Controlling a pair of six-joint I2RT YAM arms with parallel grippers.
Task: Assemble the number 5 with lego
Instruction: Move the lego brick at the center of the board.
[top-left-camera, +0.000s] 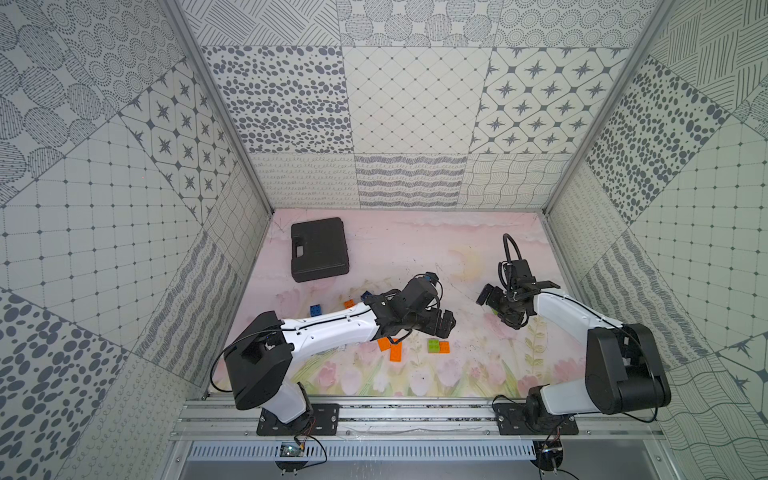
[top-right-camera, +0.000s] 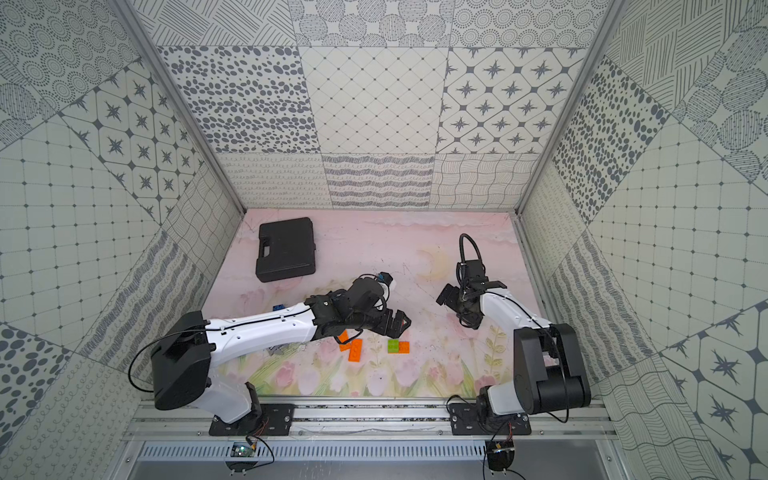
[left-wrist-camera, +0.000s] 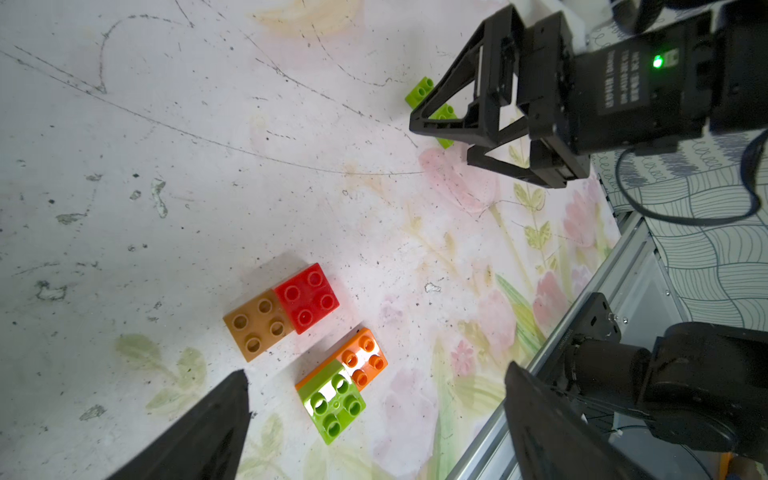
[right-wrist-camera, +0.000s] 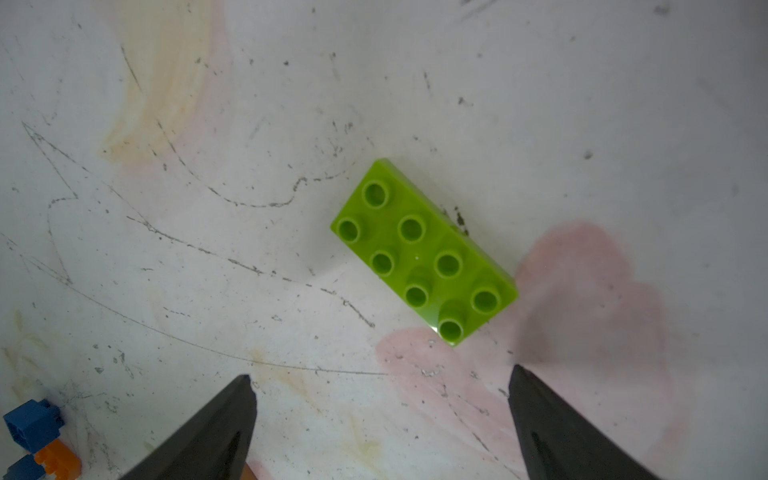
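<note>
The lego lies scattered on the pink mat. In the right wrist view a green oblong brick (right-wrist-camera: 424, 253) lies flat just ahead of my right gripper (right-wrist-camera: 381, 372), which is open and empty. In the left wrist view my left gripper (left-wrist-camera: 376, 370) is open above a green square (left-wrist-camera: 332, 401) stacked on an orange oblong (left-wrist-camera: 365, 357). Beside that stack a red square (left-wrist-camera: 307, 297) sits on a brown oblong (left-wrist-camera: 257, 330). In a top view, two loose orange bricks (top-left-camera: 390, 349) lie under the left gripper (top-left-camera: 442, 326).
A black case (top-left-camera: 319, 249) lies at the back left of the mat. Blue bricks (top-left-camera: 316, 309) and a small orange one (top-left-camera: 349, 304) sit behind the left forearm. The metal rail (top-left-camera: 415, 415) runs along the front edge. The right gripper (left-wrist-camera: 457, 129) stands over the green oblong.
</note>
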